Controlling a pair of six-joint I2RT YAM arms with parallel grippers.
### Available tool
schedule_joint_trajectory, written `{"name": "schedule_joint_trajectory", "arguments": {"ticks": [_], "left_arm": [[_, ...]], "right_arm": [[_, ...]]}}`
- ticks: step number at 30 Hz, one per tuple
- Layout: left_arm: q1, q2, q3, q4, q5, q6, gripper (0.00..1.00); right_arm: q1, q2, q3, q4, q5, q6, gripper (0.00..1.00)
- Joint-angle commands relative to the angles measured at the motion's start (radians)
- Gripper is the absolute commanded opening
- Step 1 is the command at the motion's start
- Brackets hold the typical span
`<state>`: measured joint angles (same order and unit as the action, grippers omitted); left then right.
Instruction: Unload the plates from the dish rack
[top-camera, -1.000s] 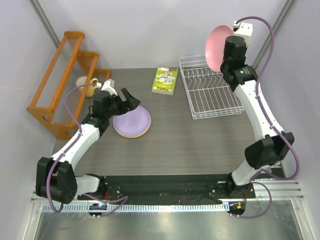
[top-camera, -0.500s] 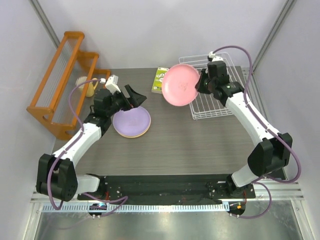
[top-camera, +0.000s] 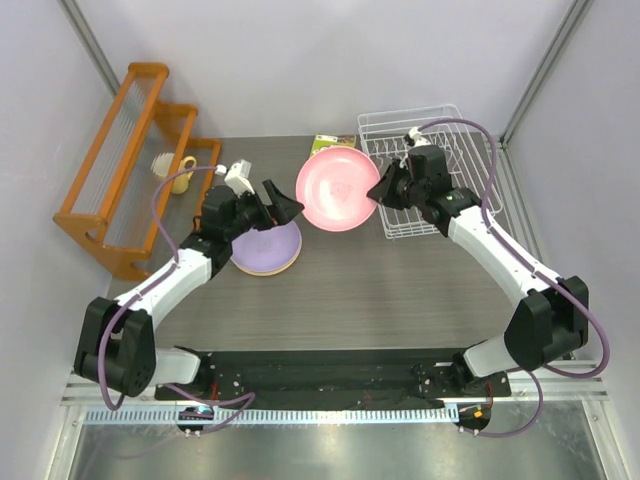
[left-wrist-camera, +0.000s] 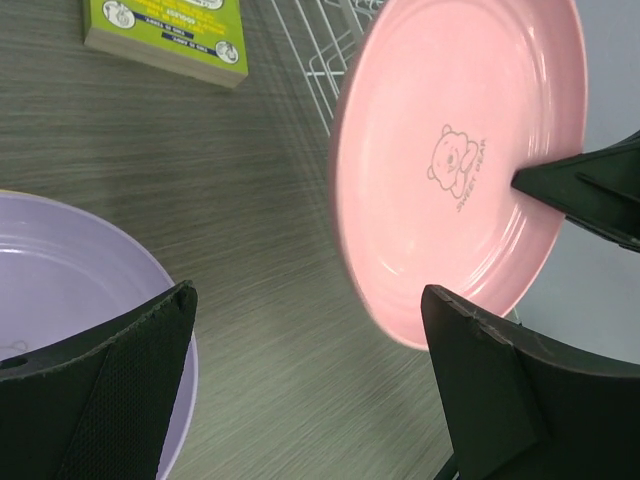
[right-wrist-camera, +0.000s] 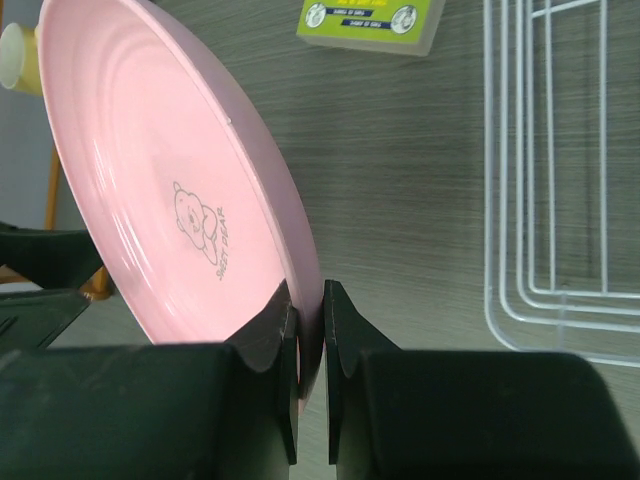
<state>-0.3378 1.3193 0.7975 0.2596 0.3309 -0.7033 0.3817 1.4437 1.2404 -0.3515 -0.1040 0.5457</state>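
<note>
Pink plate (top-camera: 337, 190) swung left from above dish rack (top-camera: 468, 128), left pincer (top-camera: 282, 203) seemingly raised toward it

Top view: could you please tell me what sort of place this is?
Likely a robot lab cell, not a kitchen: plain walls, two arms bolted at the table edge, a dish rack.

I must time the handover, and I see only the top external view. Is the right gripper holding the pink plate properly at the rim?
Observer: Yes. In the right wrist view the right gripper pinches the pink plate at its rim, one finger on each face.
Operator: Is the left gripper closed on it?
Observer: No. In the left wrist view the left gripper stands wide open, with the plate ahead of it, near one finger.
Operator: Which face is toward it?
Observer: The hollow face, which carries a small bear print.
</note>
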Motion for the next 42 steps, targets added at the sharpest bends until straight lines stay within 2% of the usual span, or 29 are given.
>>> {"name": "schedule_joint_trajectory", "arguments": {"ticks": [1, 5, 7, 8, 11, 13, 14, 15, 17, 19, 22, 24, 30, 34, 42], "left_arm": [[-0.017, 0.029, -0.006, 0.079, -0.021, -0.009, 0.93], [-0.026, 0.046, 0.0, 0.101, -0.023, -0.012, 0.91], [-0.029, 0.049, 0.002, 0.105, -0.023, -0.016, 0.84], [-0.029, 0.05, 0.005, 0.102, -0.023, -0.016, 0.66], [-0.03, 0.049, 0.003, 0.086, -0.036, -0.015, 0.35], [-0.03, 0.047, 0.0, 0.084, -0.039, -0.012, 0.25], [-0.03, 0.049, -0.003, 0.079, -0.038, -0.012, 0.15], [-0.03, 0.047, -0.003, 0.078, -0.035, -0.012, 0.08], [-0.032, 0.041, -0.009, 0.064, -0.041, -0.009, 0.0], [-0.033, 0.015, -0.023, 0.059, -0.067, -0.009, 0.0], [-0.033, -0.026, -0.052, 0.031, -0.104, -0.002, 0.0], [-0.033, -0.046, -0.061, 0.01, -0.134, 0.013, 0.0], [-0.033, -0.12, -0.069, -0.089, -0.234, 0.045, 0.0], [-0.033, -0.183, -0.083, -0.153, -0.305, 0.059, 0.0], [-0.033, -0.268, -0.069, -0.318, -0.495, 0.068, 0.0]], "right_arm": [[0.013, -0.051, -0.027, 0.131, -0.077, 0.085, 0.01], [0.014, -0.065, -0.062, 0.166, -0.106, 0.115, 0.01], [0.014, -0.071, -0.07, 0.171, -0.123, 0.128, 0.01], [0.014, -0.074, -0.078, 0.178, -0.126, 0.132, 0.01], [0.013, -0.085, -0.094, 0.195, -0.149, 0.149, 0.01], [0.014, -0.083, -0.098, 0.197, -0.174, 0.16, 0.01], [0.014, -0.085, -0.104, 0.203, -0.184, 0.163, 0.01], [0.014, -0.086, -0.11, 0.207, -0.187, 0.168, 0.01], [0.014, -0.095, -0.127, 0.215, -0.2, 0.174, 0.05], [0.014, -0.101, -0.139, 0.217, -0.207, 0.175, 0.09], [0.014, -0.112, -0.154, 0.218, -0.201, 0.171, 0.34], [0.014, -0.111, -0.154, 0.22, -0.201, 0.168, 0.36], [0.013, -0.091, -0.145, 0.22, -0.201, 0.157, 0.51], [0.014, -0.083, -0.137, 0.214, -0.194, 0.146, 0.55], [0.016, -0.069, -0.114, 0.154, -0.154, 0.1, 0.56]]}}
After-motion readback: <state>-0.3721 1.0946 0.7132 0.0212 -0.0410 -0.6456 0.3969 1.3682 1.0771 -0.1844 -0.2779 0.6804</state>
